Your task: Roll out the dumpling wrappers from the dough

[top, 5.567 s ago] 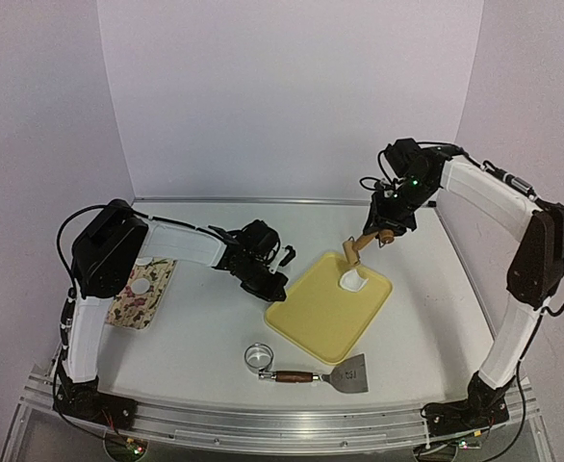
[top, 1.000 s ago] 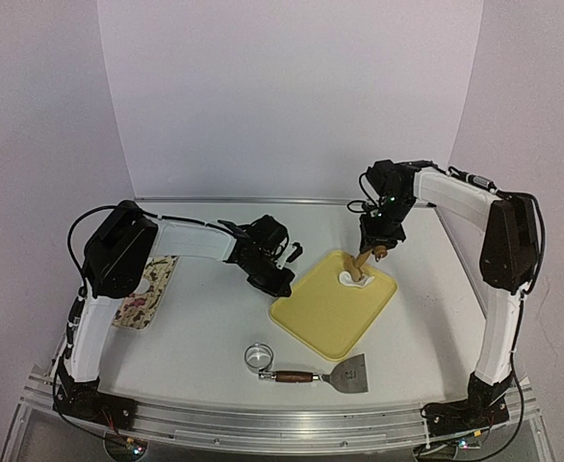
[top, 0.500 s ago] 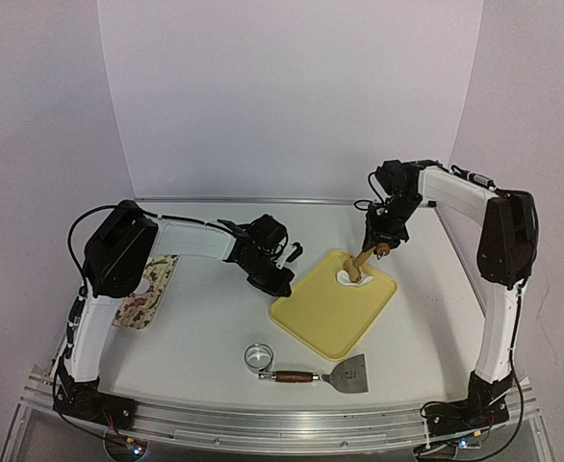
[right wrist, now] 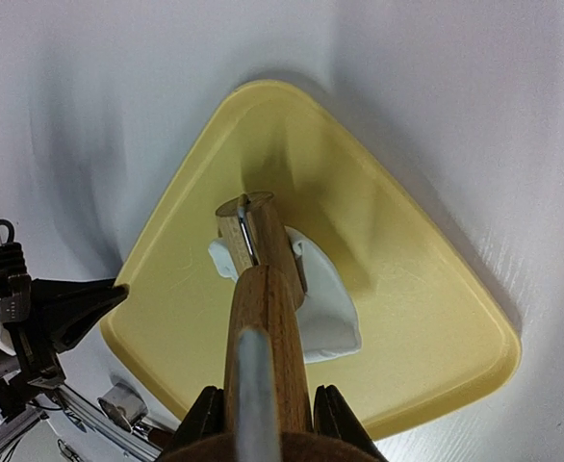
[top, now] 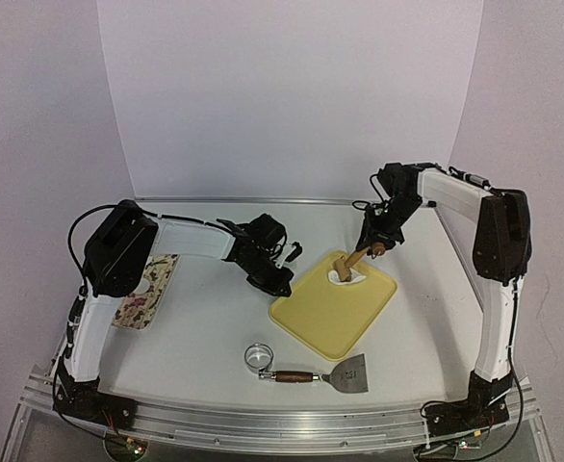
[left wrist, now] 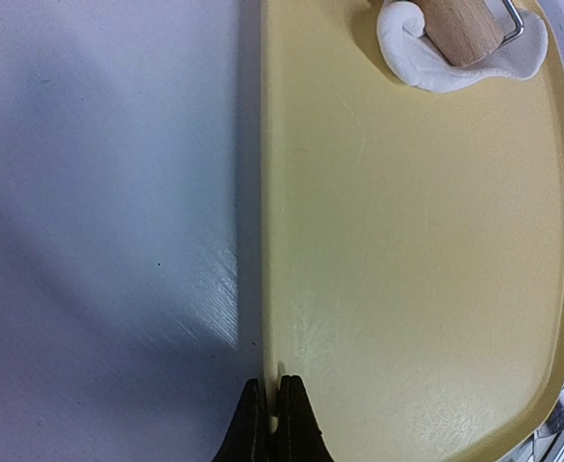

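Dough lies at the far corner of the yellow tray, which sits on the surface between the two arms. It is a small white piece, partly flattened and uneven in outline. The roller of the rolling pin rests on top of it. In the left wrist view one edge of the dough curls up against the roller.

**Tool state**
- The right tool is clenched on the wooden handle of the rolling pin, with one finger on either side.
- The left tool is closed, with its tips at the left rim of the tray. Whether the rim is pinched between them cannot be told.

**Handling**
- The dough looks soft, light and easily torn once thin.
- It is likely to stick to the roller and lift with it, as the curled edge suggests.
- Do not grip it directly. Work it through the pin, with pressure spread from the centre outward.
- If it must be lifted, take it from beneath at a thick edge. The scraper near the front of the surface suits this.
- The tray is light and may slide under rolling force, so it needs bracing at its rim.
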### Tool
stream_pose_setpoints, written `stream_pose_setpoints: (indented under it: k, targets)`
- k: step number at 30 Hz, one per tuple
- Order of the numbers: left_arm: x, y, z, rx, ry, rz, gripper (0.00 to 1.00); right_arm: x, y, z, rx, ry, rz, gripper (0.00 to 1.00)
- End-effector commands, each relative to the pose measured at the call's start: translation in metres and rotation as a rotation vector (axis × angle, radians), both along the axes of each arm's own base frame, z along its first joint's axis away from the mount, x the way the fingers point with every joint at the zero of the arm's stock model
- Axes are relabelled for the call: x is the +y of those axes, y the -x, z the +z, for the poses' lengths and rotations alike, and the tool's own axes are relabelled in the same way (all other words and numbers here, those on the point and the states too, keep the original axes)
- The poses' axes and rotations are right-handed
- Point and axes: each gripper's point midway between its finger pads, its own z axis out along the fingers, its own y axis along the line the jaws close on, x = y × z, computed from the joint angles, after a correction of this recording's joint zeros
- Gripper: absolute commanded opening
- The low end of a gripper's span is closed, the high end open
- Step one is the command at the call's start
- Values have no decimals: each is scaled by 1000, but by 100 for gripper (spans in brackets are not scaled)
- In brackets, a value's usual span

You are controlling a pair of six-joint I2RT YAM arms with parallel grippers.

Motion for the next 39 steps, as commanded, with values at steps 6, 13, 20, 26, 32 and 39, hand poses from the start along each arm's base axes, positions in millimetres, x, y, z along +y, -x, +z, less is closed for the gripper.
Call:
stream_pose_setpoints:
  k: [6, 13, 20, 26, 32, 39]
  targets:
    - [23, 10, -58, 72, -128, 15, 0, -6, 50, -102, 253, 135, 25, 0]
    - [22, 9, -56, 71, -121, 16, 0, -10, 57, -115, 268, 159, 13, 0]
    - [21, 9, -54, 70, -116, 20, 0, -11, 62, -124, 276, 178, 10, 0]
    - [24, 9, -56, 71, -125, 35, 0, -20, 65, -128, 271, 230, -6, 0]
    - [44, 7, -61, 73, -172, 97, 0, -47, 78, -125, 284, 304, -57, 0]
    - [65, 2, -63, 70, -201, 141, 0, -91, 91, -124, 322, 339, -138, 0]
